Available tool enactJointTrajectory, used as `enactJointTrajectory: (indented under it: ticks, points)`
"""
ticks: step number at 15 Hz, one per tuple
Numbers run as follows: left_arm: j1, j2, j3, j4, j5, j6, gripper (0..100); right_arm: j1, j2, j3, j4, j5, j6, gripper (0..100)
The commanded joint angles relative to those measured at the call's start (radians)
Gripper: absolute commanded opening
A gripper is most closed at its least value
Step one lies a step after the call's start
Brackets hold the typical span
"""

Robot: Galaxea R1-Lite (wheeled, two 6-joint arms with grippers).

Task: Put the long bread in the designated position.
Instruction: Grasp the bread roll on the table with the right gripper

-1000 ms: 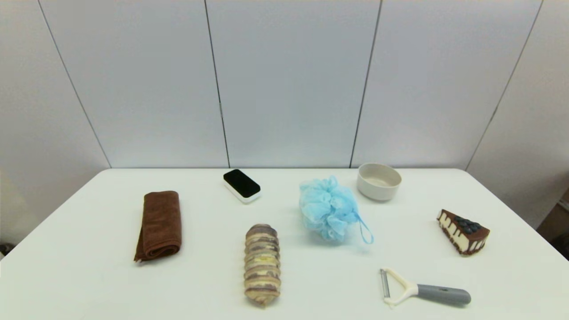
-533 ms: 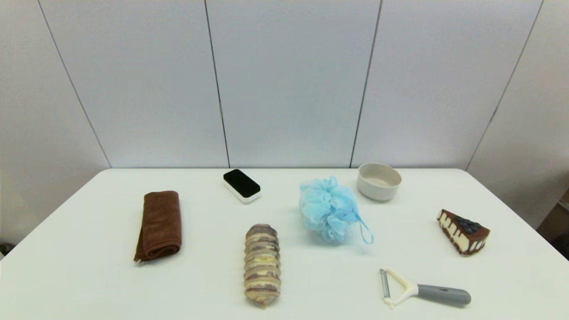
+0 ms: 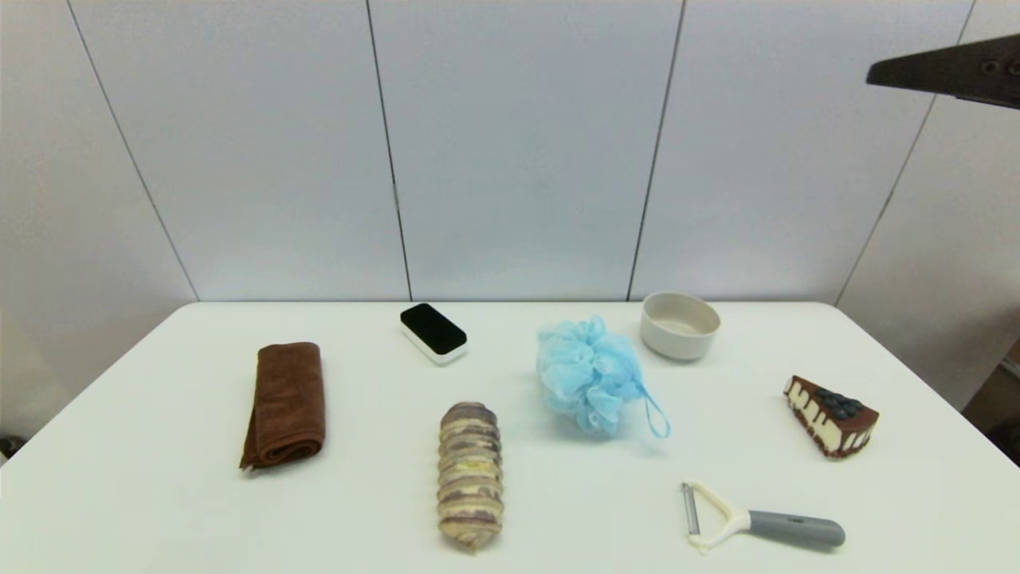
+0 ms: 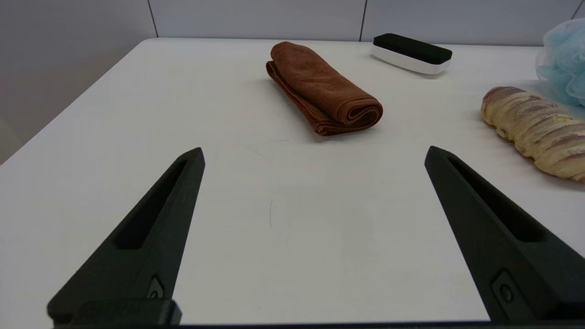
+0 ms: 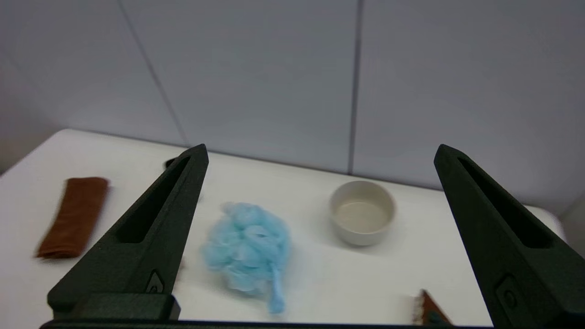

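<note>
The long bread (image 3: 470,476) lies on the white table (image 3: 159,494) near the front, a little left of the middle, with its length running front to back. It also shows in the left wrist view (image 4: 534,130), off to one side of my left gripper (image 4: 314,150), which hangs open and empty low over bare tabletop. My right gripper (image 5: 321,147) is open and empty, raised high and looking down on the table's far side. One of its black fingers (image 3: 940,72) shows at the head view's top right. Nothing on the tabletop marks the designated position.
A folded brown towel (image 3: 285,402) lies left of the bread. Behind it sit a black-topped white block (image 3: 433,332), a blue mesh pouf (image 3: 590,375) and a beige bowl (image 3: 680,324). A cake slice (image 3: 831,415) and a peeler (image 3: 757,522) lie at the right.
A black finger of the right gripper has come into the head view at the top right. Nothing on the table has moved.
</note>
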Motion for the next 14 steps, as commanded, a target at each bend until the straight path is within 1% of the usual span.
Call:
enactJointTrajectory:
  ticks: [1, 3, 4, 5, 6, 7, 9, 11, 13, 14]
  points:
    - [0.0, 0.001, 0.002, 0.0, 0.0, -0.001, 100, 0.138, 0.307, -0.359, 0.274, -0.086, 0.122, 100]
    - [0.0, 0.001, 0.002, 0.0, 0.0, -0.001, 100, 0.23, 0.399, -0.474, 0.36, -0.176, 0.17, 100]
    - [0.0, 0.001, 0.002, 0.0, 0.0, -0.001, 100, 0.257, 0.447, -0.518, 0.399, -0.216, 0.193, 100]
    - [0.0, 0.001, 0.002, 0.0, 0.0, -0.001, 100, 0.294, 0.491, -0.561, 0.44, -0.252, 0.23, 100]
    - [0.0, 0.001, 0.002, 0.0, -0.001, -0.001, 100, 0.337, 0.525, -0.58, 0.471, -0.273, 0.263, 100]
    - [0.0, 0.001, 0.002, 0.0, -0.001, -0.001, 100, 0.375, 0.549, -0.578, 0.486, -0.281, 0.285, 100]
    - [0.0, 0.001, 0.002, 0.0, -0.001, -0.001, 100, 0.457, 0.603, -0.578, 0.491, -0.287, 0.339, 100]
    - [0.0, 0.001, 0.002, 0.0, 0.0, -0.001, 100, 0.506, 0.644, -0.578, 0.521, -0.287, 0.383, 100]
    - [0.0, 0.001, 0.002, 0.0, 0.0, -0.001, 100, 0.558, 0.69, -0.578, 0.541, -0.296, 0.475, 100]
    - [0.0, 0.001, 0.002, 0.0, 0.0, -0.001, 100, 0.578, 0.71, -0.578, 0.554, -0.307, 0.507, 100]
